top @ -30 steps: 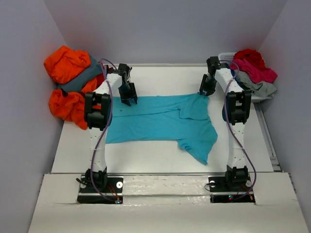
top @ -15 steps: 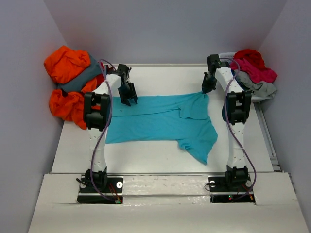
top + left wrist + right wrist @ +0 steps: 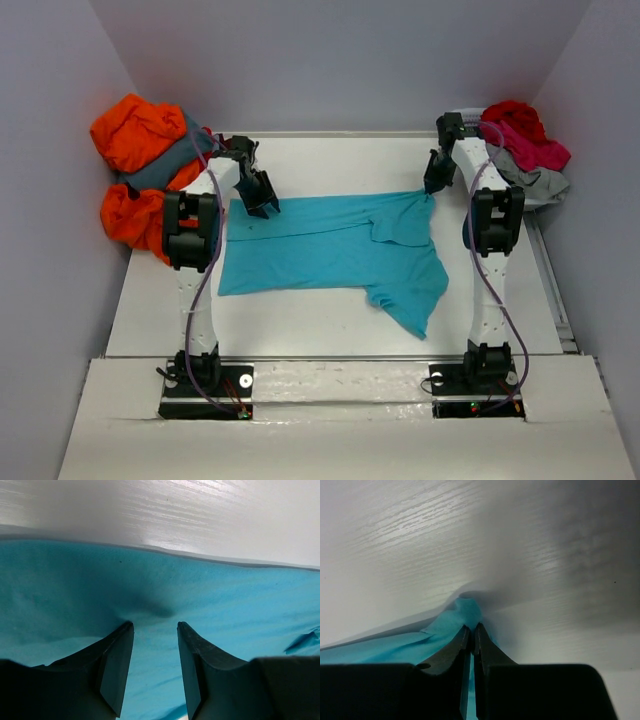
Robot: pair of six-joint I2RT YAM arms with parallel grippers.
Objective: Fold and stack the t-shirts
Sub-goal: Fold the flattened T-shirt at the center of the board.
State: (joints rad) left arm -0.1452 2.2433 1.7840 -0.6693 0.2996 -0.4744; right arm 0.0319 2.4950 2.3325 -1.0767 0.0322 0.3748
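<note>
Pale grey walls [image 3: 330, 60] around a white table [image 3: 330, 330]

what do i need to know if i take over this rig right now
Right hand: shut on the far right corner of the turquoise t-shirt.
Left hand: open, fingertips down on the same shirt near its far edge at the left end, gripping nothing.
The turquoise shirt lies across the table, partly folded.
Orange and slate grey shirts are heaped far left; red, pink and light grey shirts far right.
Done: no folded stack in sight.
Left: fold the turquoise one, then the others, and stack them.
</note>
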